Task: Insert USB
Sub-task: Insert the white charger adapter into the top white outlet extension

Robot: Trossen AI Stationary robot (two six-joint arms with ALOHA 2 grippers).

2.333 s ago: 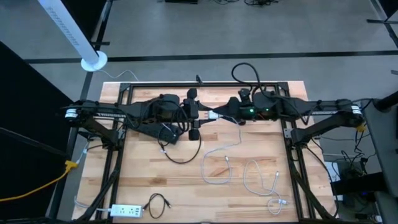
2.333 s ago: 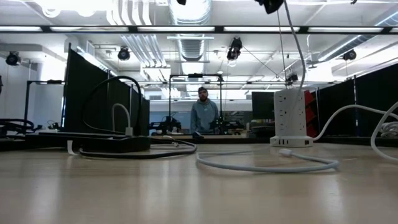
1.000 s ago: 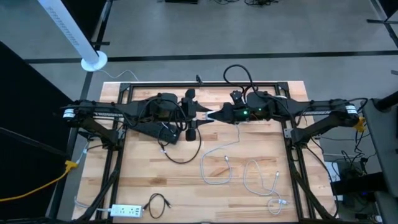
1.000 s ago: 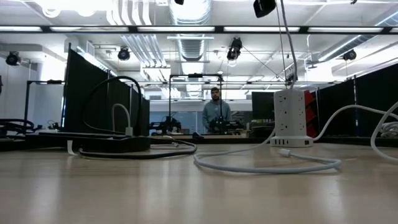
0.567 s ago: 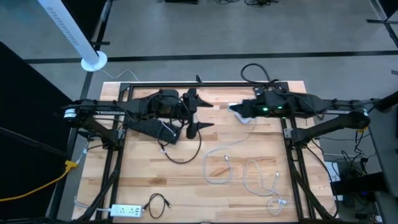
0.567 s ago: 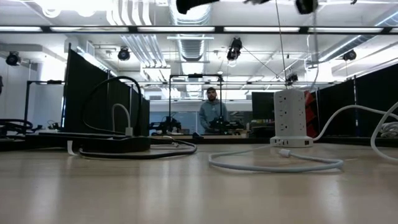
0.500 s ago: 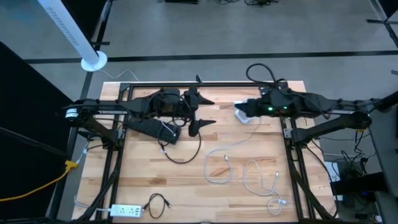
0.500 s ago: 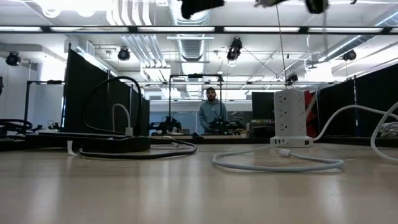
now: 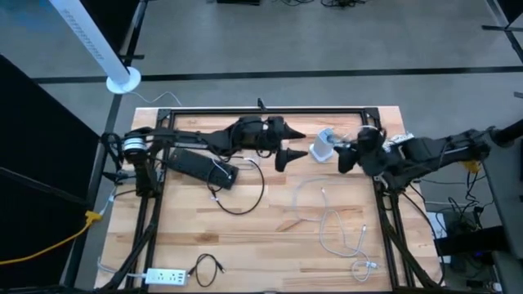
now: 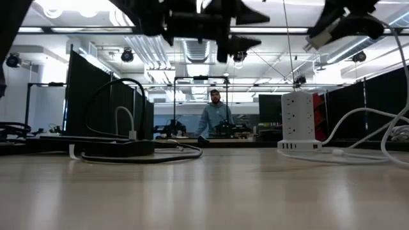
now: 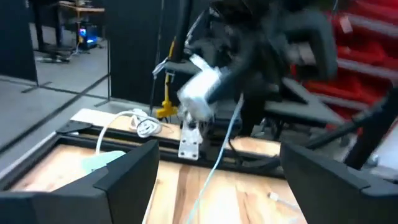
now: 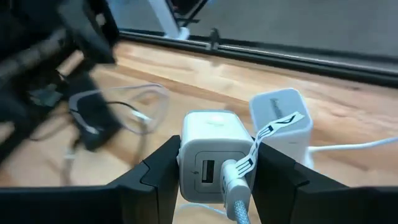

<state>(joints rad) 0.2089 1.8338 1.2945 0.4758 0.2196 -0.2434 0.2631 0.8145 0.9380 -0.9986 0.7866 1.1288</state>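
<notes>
My right tool [image 12: 214, 171] is closed on a small white cube-shaped USB charger [image 12: 214, 155] with a white USB cable plug [image 12: 233, 177] seated in its port, held above the right rear of the wooden worktop [image 9: 245, 237], just in front of a white upright power tower [image 9: 324, 145]. My left tool [image 9: 290, 145] hangs over the worktop's rear centre with its jaws spread wide and nothing between them, near the right tool but apart from it.

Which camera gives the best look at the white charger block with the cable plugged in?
The right wrist view: the charger sits close up between the right gripper fingers, cable plugged in. The left wrist view shows it blurred, the high view tiny, the low view barely.
</notes>
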